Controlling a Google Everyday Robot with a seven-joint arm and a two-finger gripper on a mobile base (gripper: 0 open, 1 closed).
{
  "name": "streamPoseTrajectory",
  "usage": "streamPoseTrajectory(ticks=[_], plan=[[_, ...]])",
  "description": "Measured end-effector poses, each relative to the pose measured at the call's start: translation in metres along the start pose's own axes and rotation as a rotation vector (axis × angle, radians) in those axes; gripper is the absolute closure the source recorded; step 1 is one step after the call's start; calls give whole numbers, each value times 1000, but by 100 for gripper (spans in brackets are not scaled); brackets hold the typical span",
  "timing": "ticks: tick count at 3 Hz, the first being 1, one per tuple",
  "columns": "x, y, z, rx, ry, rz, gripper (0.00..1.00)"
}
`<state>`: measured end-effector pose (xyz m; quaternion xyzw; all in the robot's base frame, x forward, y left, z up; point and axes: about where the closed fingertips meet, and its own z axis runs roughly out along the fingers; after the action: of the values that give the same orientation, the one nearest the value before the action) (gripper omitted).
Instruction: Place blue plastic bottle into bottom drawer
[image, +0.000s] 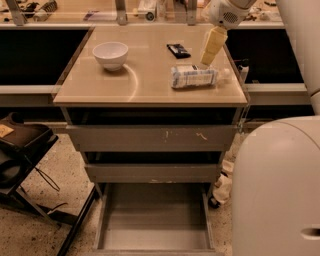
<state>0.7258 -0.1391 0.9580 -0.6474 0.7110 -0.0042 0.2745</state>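
Note:
The blue plastic bottle (196, 76) lies on its side on the right part of the cabinet top (145, 82), cap pointing right. My gripper (208, 61) hangs from the arm at the upper right, its pale fingers (212, 44) pointing down just above and behind the bottle's right half, not touching it. The bottom drawer (155, 220) is pulled out at floor level, its grey floor bare.
A white bowl (110, 54) stands at the back left of the top. A small black packet (178, 50) lies behind the bottle. The two upper drawers (150, 140) are closed. A black chair (20, 160) stands at the left. My white base (280, 190) fills the lower right.

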Motion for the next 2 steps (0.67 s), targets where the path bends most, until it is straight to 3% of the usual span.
streamPoseTrajectory(ticks=[2], plan=[[26,27,91,-171,-94,68,0]])
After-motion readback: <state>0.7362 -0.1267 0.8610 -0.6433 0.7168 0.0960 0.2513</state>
